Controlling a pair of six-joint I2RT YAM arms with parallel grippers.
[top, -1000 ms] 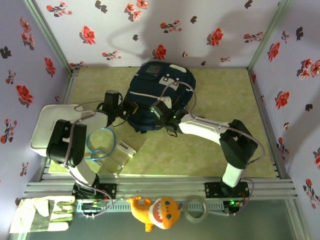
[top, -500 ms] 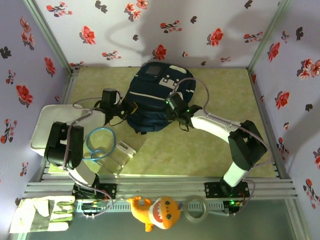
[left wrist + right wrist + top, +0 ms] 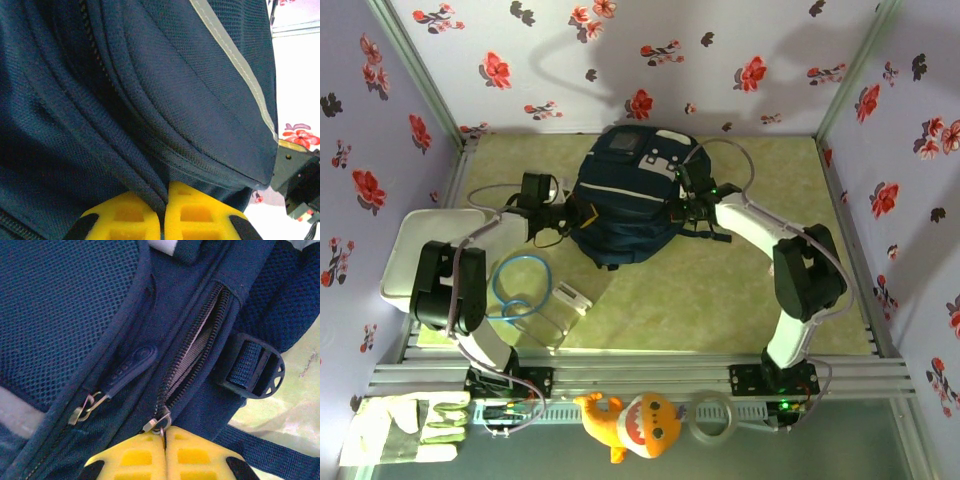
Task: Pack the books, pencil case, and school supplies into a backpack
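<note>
Bright even light, soft shadows on back wall [image 3: 570, 60] (arm-shaped), close-ups sharp

White-and-black left arm [image 3: 450, 290] and right arm [image 3: 752, 218], grey cables [image 3: 740, 152], apparently hollow-celled yellow pincer fingers [image 3: 132, 457].

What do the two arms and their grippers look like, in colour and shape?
The left arm and right arm have white links, black joint blocks and thin grey cables looping alongside. The left gripper and right gripper carry yellow plastic fingers with rectangular recesses, on black mounts.
</note>
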